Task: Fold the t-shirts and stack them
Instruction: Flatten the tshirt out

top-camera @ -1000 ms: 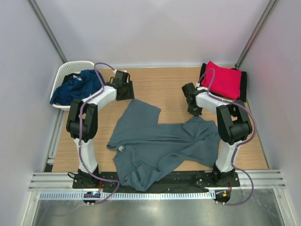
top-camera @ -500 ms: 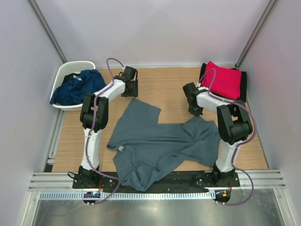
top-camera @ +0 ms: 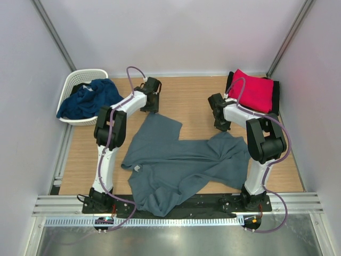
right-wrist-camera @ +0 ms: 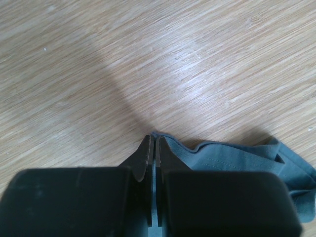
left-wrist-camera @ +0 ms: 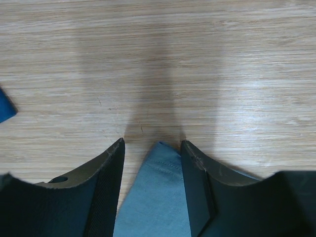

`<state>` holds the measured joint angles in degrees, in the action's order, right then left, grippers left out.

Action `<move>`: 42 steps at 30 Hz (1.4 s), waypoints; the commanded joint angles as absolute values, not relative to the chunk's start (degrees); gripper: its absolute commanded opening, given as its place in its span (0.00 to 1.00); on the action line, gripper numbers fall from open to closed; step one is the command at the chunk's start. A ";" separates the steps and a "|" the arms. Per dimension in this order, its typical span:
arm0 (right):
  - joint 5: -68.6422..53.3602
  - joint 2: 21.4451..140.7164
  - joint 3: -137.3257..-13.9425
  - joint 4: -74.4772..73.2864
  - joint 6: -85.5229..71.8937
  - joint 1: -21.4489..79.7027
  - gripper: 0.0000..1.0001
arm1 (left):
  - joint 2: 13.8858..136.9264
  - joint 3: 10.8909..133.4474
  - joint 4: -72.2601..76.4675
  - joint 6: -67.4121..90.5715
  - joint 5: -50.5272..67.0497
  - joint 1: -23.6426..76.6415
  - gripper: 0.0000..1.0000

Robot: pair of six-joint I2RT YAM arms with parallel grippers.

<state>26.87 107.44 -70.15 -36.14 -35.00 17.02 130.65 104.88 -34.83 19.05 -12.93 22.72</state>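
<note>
A slate grey-blue t-shirt (top-camera: 176, 160) lies spread and rumpled on the wooden table. My left gripper (top-camera: 152, 105) is open at the shirt's far corner. In the left wrist view that corner (left-wrist-camera: 158, 187) lies between the spread fingers of the left gripper (left-wrist-camera: 152, 143). My right gripper (top-camera: 220, 121) is at the shirt's far right edge. In the right wrist view it (right-wrist-camera: 153, 138) is shut on the shirt's hem (right-wrist-camera: 232, 158). A folded red t-shirt (top-camera: 251, 90) lies on a black one (top-camera: 276, 98) at the back right. A navy t-shirt (top-camera: 88, 98) lies in the basket.
A white lattice basket (top-camera: 80, 74) stands at the back left, by the left wall. Walls close in the table on three sides. Bare wood (top-camera: 186, 96) shows between the two grippers at the back.
My left arm has swung right, away from the basket, to the grey shirt's far corner. The right arm has hardly moved.
</note>
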 commanded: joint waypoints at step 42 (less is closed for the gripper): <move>28.65 108.63 -86.21 -35.68 -29.27 11.60 0.01 | 121.30 105.39 -23.76 13.29 -8.97 19.69 0.00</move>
<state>27.16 108.03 -81.91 -37.28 -31.09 12.73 128.64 103.33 -29.43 18.52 -10.15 21.26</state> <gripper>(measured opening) 0.039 0.006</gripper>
